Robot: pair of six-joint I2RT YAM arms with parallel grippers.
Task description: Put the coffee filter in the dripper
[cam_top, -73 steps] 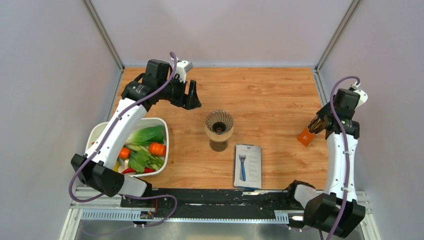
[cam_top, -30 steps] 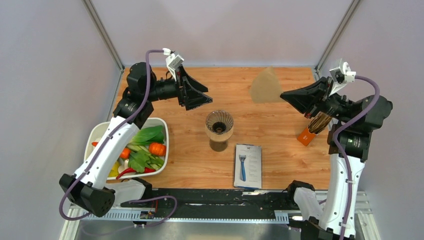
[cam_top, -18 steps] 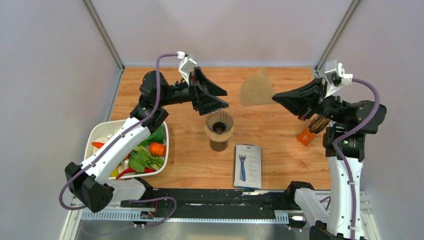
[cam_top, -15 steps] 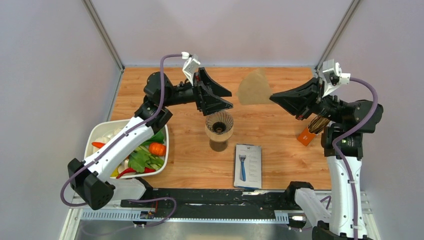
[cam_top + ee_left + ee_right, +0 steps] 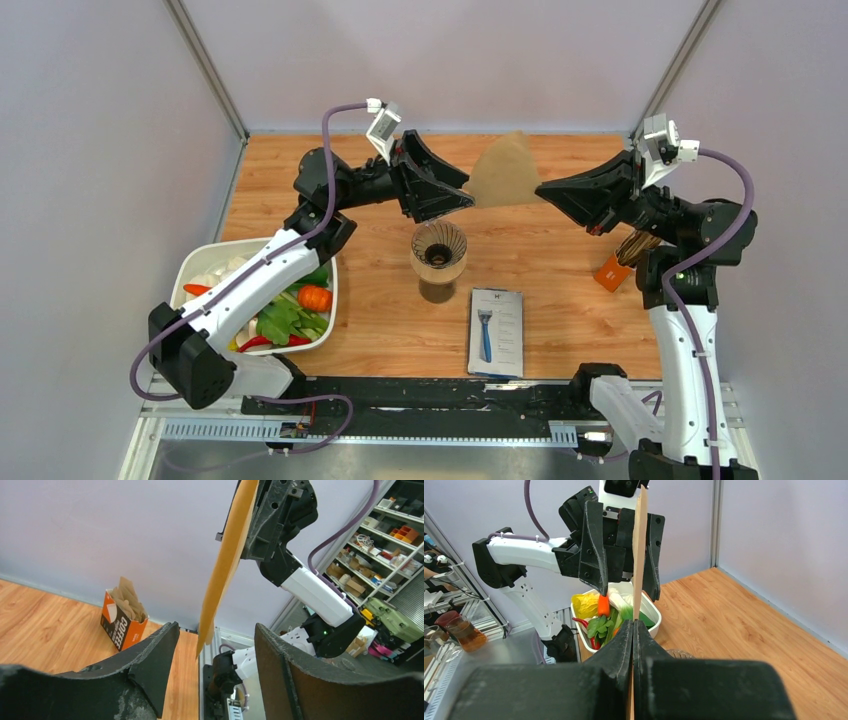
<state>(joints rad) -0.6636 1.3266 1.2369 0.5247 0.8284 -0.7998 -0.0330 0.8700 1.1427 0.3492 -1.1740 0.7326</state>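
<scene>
The coffee filter [image 5: 505, 174], a flat light-tan paper fan, hangs in the air above the table's far middle. My right gripper [image 5: 541, 189] is shut on its right edge; the right wrist view shows the filter [image 5: 640, 555] edge-on between the closed jaws. My left gripper [image 5: 468, 197] is open, and the filter's left edge [image 5: 225, 565] hangs between its spread fingers without touching them. The dripper [image 5: 438, 248], a brownish ribbed cone with a dark centre, stands on the table just below and in front of the filter.
A white tub [image 5: 325, 250] of vegetables stands at the left. A booklet with a blue fork on its cover lies in front of the dripper. An orange box of coffee filters [image 5: 612, 270] stands at the right, under the right arm.
The right gripper lifted a filter from the orange box and carried it left. The left gripper swung right and forward until its open fingers straddle the filter's left edge.
</scene>
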